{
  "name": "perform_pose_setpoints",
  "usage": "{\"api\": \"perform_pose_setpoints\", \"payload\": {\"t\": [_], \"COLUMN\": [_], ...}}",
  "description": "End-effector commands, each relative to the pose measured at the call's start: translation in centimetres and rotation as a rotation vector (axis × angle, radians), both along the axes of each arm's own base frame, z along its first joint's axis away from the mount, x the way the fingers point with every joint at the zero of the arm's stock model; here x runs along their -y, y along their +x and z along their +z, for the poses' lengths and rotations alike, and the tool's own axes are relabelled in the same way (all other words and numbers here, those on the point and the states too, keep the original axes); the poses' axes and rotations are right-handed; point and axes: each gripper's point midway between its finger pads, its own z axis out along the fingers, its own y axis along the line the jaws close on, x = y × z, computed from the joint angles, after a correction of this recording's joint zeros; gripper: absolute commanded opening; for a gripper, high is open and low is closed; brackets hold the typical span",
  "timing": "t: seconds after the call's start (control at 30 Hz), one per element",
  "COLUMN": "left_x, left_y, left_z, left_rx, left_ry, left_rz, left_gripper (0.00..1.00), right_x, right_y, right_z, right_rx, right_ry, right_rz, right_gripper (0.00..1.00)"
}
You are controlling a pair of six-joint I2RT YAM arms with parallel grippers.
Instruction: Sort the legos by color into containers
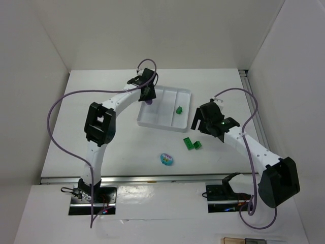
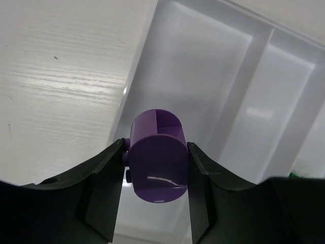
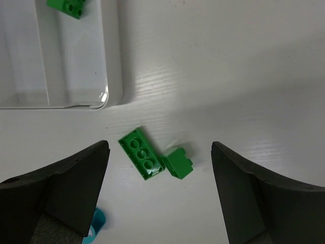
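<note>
The white tray (image 1: 163, 108) is holding one green brick (image 1: 179, 109) in its right compartment. The left gripper (image 2: 155, 148) is pinching the purple piece (image 2: 157, 170) over the tray's left side. The right gripper (image 3: 159, 147) is gaping wide above two more green bricks (image 3: 142, 154) (image 3: 178, 162), with the cyan piece (image 1: 167, 159) lying nearer.

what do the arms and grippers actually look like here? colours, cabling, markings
Left arm and right arm: white links, bulky black joint housings. Left cable and right cable are lilac, looping loose. Left fingers and right fingers are broad matte-black wedges. Small green light on the right wrist. No sleeves or readable markings.
</note>
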Motion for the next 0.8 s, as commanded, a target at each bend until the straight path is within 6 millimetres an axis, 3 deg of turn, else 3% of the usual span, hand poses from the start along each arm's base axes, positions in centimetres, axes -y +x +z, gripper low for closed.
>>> {"api": "perform_pose_setpoints", "payload": {"t": [0.0,0.07,0.17,0.3,0.43,0.47,0.5,0.57,0.6,0.7,0.73,0.77], "left_x": [2.0,1.3,1.3,1.3,2.3,2.7,2.4,2.8,2.5,2.7,2.3,2.0], "left_y": [0.7,0.8,0.5,0.2,-0.7,-1.2,-1.3,-2.6,-3.2,-4.9,-5.5,-6.1], "left_z": [1.1,0.8,0.3,1.6,4.4,4.7,6.8,7.6,9.8,11.3,12.8,12.2], "left_rx": [0.005,-0.008,-0.021,-0.002,0.05,0.053,0.091,0.101,0.135,0.159,0.185,0.175], "left_ry": [-0.014,0.006,0.01,0.005,0.014,0.018,0.016,0.021,0.005,-0.008,-0.021,-0.016], "left_rz": [-0.084,-0.076,-0.089,-0.109,-0.142,-0.159,-0.157,-0.172,-0.171,-0.189,-0.188,-0.189], "left_gripper": [0.35,0.53,0.66,0.8,0.88,0.88,0.88,0.87,0.87,0.86,0.86,0.86], "right_x": [-0.4,0.1,-0.1,-0.1,0.0,-0.3,-0.3,-0.5,-0.4,-0.8,-0.9,-1.0], "right_y": [-1.4,-2.3,-3.5,-4.0,-4.3,-4.3,-4.5,-4.1,-4.3,-4.0,-4.1,-4.0], "right_z": [0.2,-0.7,-2.3,-3.4,-4.4,-4.9,-5.4,-5.7,-6.4,-7.2,-7.5,-7.8], "right_rx": [-0.012,-0.043,-0.088,-0.105,-0.119,-0.124,-0.137,-0.125,-0.137,-0.146,-0.159,-0.165], "right_ry": [0.049,0.039,0.043,0.055,0.055,0.063,0.065,0.071,0.065,0.071,0.072,0.069], "right_rz": [-0.025,-0.033,-0.022,-0.033,-0.042,-0.035,-0.03,-0.03,-0.03,-0.025,-0.02,-0.021], "right_gripper": [0.88,0.88,0.88,0.88,0.86,0.86,0.83,0.83,0.83,0.82,0.77,0.76]}}
